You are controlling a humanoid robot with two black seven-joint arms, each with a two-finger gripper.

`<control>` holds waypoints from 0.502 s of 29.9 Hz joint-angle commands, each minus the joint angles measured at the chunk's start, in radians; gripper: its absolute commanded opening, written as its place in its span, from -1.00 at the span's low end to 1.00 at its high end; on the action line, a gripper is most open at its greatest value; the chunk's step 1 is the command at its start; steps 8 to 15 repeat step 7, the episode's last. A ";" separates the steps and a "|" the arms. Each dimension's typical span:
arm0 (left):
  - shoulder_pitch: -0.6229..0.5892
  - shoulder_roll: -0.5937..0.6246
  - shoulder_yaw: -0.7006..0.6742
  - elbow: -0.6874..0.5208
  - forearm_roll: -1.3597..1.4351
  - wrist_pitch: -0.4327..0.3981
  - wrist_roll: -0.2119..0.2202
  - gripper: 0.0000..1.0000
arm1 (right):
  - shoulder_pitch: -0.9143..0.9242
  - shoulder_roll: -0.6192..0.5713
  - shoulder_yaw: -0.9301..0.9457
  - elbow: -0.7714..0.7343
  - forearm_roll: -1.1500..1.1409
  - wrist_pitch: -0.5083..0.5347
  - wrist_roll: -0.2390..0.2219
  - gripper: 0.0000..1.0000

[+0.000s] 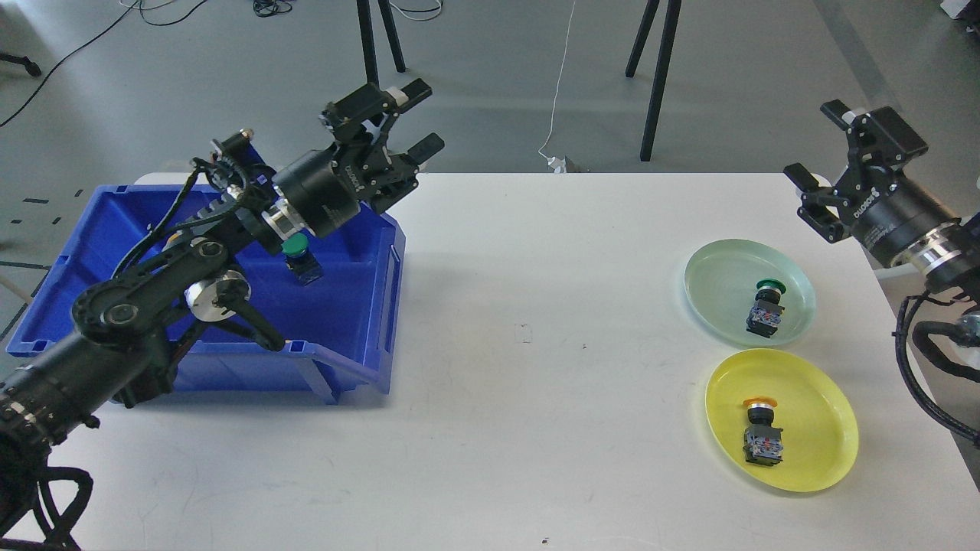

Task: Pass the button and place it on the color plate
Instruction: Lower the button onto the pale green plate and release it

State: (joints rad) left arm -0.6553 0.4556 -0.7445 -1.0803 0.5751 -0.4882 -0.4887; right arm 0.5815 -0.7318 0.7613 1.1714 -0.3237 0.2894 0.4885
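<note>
A green-capped push button point(300, 258) stands in the blue plastic bin point(367, 306), cap up and tilted toward the left. The left gripper point(423, 117) hovers above the bin's far right corner, fingers spread wide, empty. The right gripper point(818, 145) is open near the pale green plate point(708, 283)

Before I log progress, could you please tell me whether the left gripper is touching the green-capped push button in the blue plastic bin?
Apart. The head view shows the left gripper open, raised above the blue plastic bin, clear of the green-capped push button.
</note>
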 commanded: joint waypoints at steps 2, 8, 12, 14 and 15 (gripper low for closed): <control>0.112 0.034 -0.171 -0.133 -0.032 -0.001 0.000 0.83 | 0.003 0.101 0.131 0.108 0.040 -0.007 0.000 0.99; 0.117 0.034 -0.171 -0.138 -0.031 -0.001 0.000 0.84 | -0.006 0.173 0.202 0.119 0.045 -0.012 0.000 0.99; 0.117 0.034 -0.171 -0.138 -0.031 -0.001 0.000 0.84 | -0.006 0.173 0.202 0.119 0.045 -0.012 0.000 0.99; 0.117 0.034 -0.171 -0.138 -0.031 -0.001 0.000 0.84 | -0.006 0.173 0.202 0.119 0.045 -0.012 0.000 0.99; 0.117 0.034 -0.171 -0.138 -0.031 -0.001 0.000 0.84 | -0.006 0.173 0.202 0.119 0.045 -0.012 0.000 0.99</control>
